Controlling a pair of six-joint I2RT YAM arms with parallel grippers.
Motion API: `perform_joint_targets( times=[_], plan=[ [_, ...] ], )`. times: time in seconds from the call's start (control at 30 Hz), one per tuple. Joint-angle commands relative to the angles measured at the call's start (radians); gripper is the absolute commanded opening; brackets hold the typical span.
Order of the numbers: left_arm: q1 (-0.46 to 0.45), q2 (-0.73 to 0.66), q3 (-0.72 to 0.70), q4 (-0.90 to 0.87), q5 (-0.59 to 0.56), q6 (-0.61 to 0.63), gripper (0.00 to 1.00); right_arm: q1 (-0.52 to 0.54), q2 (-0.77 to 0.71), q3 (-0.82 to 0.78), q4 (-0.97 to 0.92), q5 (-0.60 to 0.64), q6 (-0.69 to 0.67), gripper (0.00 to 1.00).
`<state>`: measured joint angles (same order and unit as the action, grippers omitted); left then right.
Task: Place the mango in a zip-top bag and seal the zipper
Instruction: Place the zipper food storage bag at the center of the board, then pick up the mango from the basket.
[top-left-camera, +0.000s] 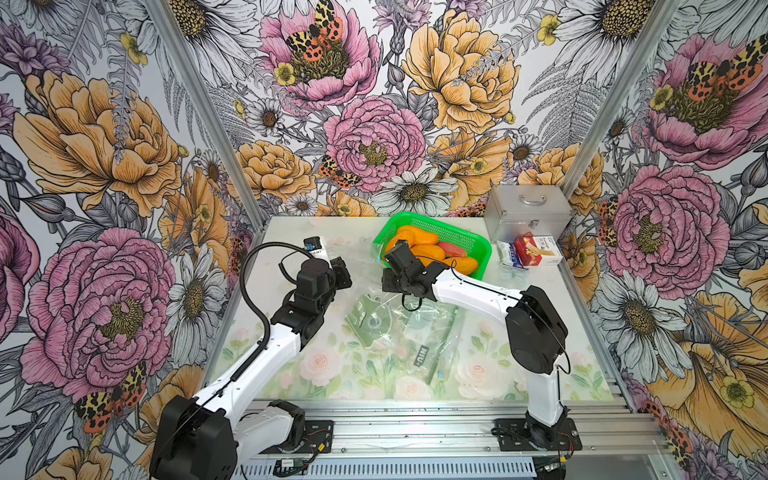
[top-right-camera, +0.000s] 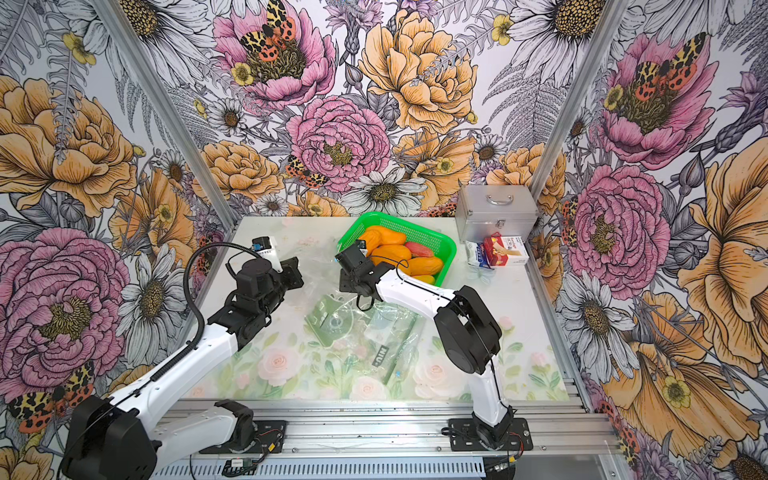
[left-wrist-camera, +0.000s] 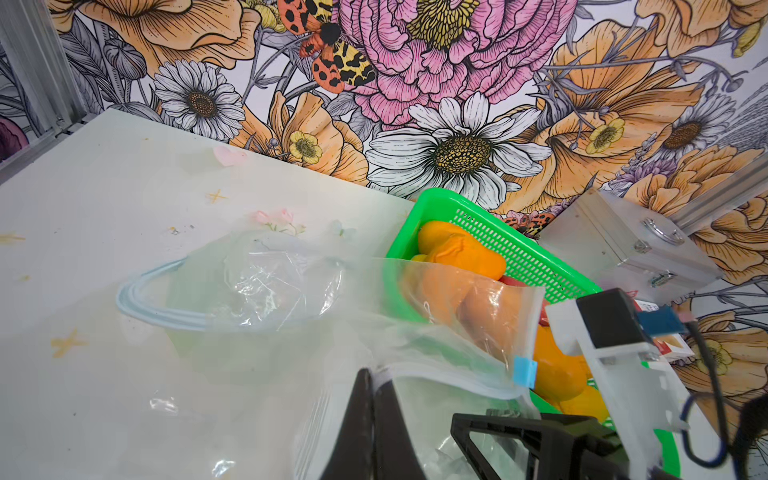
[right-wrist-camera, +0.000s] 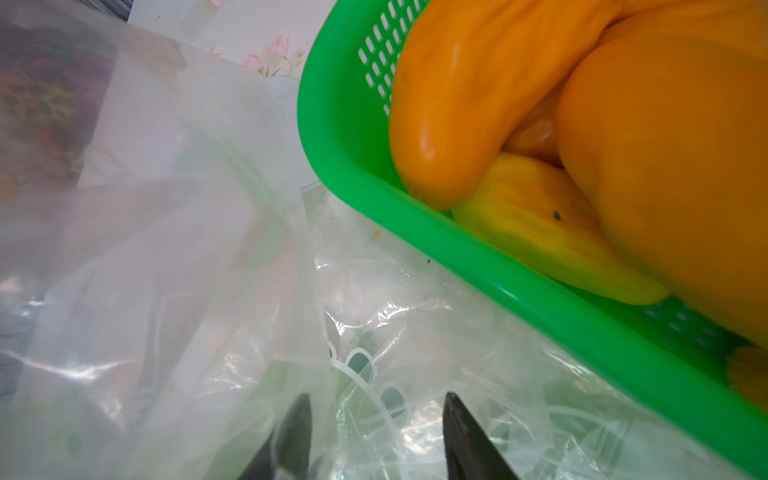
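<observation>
While mangoes (left-wrist-camera: 465, 255) fill basket (left-wrist-camera: 536, 266), left fingers (left-wrist-camera: 395, 436) pinch bag (left-wrist-camera: 432, 349).

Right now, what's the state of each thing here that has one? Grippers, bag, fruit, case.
zip-top bag, unsealed, mouth open, slider at one end
left gripper, shut on the zip-top bag's zipper edge
right gripper, open, nothing clamped
mangoes, lying in the green basket
metal case, lid closed
</observation>
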<state>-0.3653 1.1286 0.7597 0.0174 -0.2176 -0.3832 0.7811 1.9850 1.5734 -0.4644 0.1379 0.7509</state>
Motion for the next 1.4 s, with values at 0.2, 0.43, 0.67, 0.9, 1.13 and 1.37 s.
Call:
perform_joint_targets(
  times=[0.2,0.43,0.67,0.9,1.13,1.37],
  plan=[
    [0.016,-0.004,-0.005,0.068,0.072,0.057,0.0,0.007,0.003,0.108,-0.058,-0.082,-0.147,0.6],
    [0.008,0.014,-0.02,0.058,0.11,0.052,0.0,-0.002,-0.1,0.12,-0.06,-0.145,-0.228,0.75],
    [0.007,0.036,-0.001,0.059,0.131,0.054,0.0,-0.071,-0.253,0.029,-0.06,-0.227,-0.322,0.85],
    [0.003,0.049,0.007,0.058,0.149,0.053,0.0,-0.228,-0.309,-0.027,-0.131,-0.222,-0.429,0.93],
    [0.007,0.051,0.01,0.058,0.166,0.059,0.0,-0.401,-0.193,-0.005,-0.212,-0.335,-0.565,0.99],
    [0.009,0.053,0.011,0.058,0.185,0.056,0.0,-0.488,-0.072,0.023,-0.22,-0.509,-0.666,0.99]
  ],
)
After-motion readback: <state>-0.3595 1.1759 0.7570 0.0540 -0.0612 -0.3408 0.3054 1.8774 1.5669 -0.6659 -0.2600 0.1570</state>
